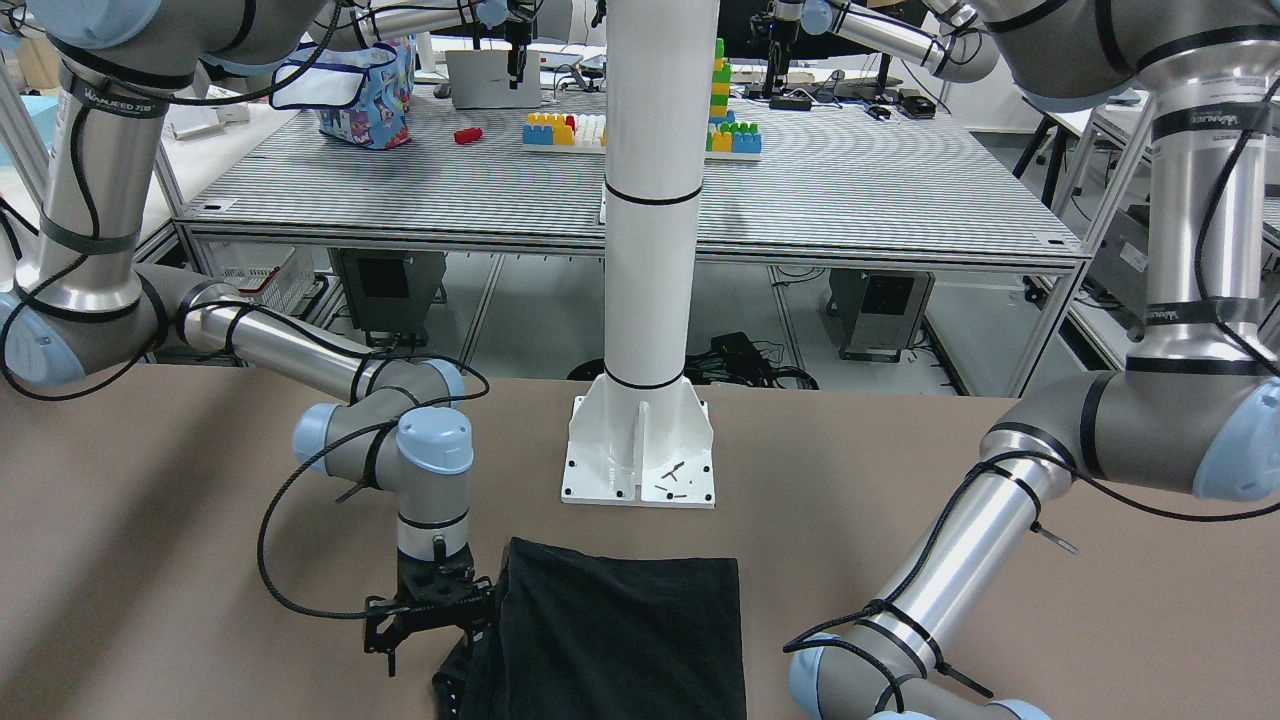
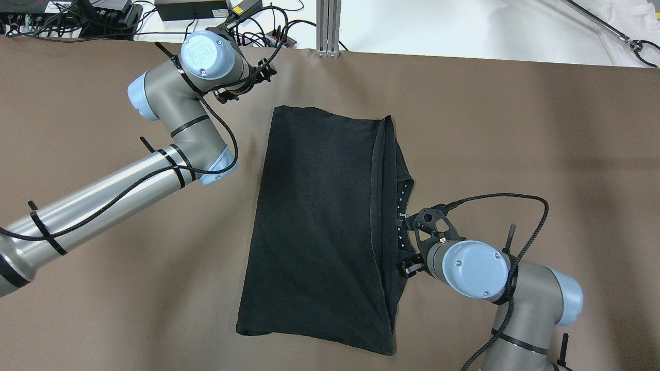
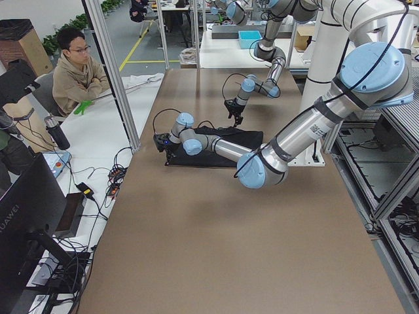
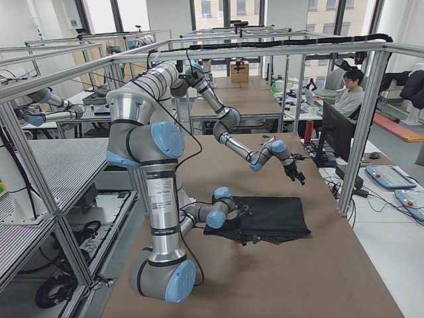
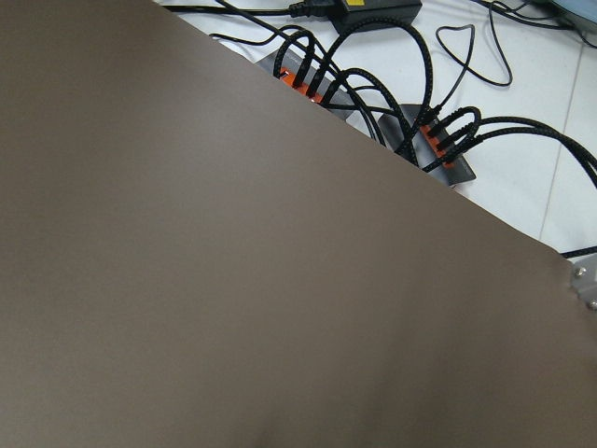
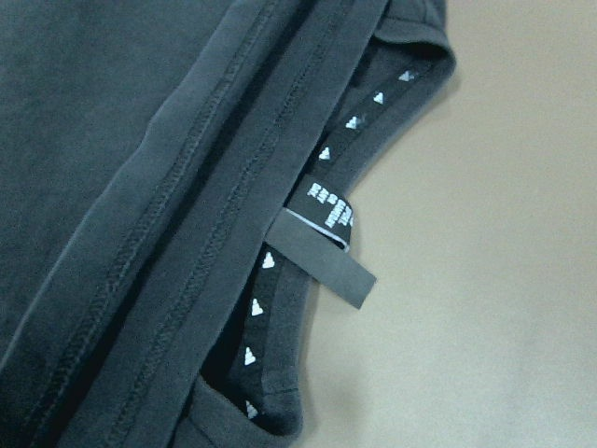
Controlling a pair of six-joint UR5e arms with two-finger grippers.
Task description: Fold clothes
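Observation:
The black clothes point(image 2: 319, 216) lie flat on the brown table, folded lengthwise, with stacked hems and a collar along the right edge. They also show in the front view point(image 1: 620, 640). My right gripper point(image 2: 407, 245) hangs at that right edge by the collar, open and holding nothing; it also shows in the front view point(image 1: 425, 665). The right wrist view shows the collar and its label point(image 6: 326, 252), and no fingers. My left gripper point(image 2: 247, 82) hovers past the cloth's far left corner, apart from it. It is open.
The white post's base plate point(image 1: 640, 460) is bolted to the table on the robot's side of the cloth. Cables and power strips point(image 5: 373, 84) lie just beyond the table's far edge under the left gripper. A person point(image 3: 78, 75) sits beside the table.

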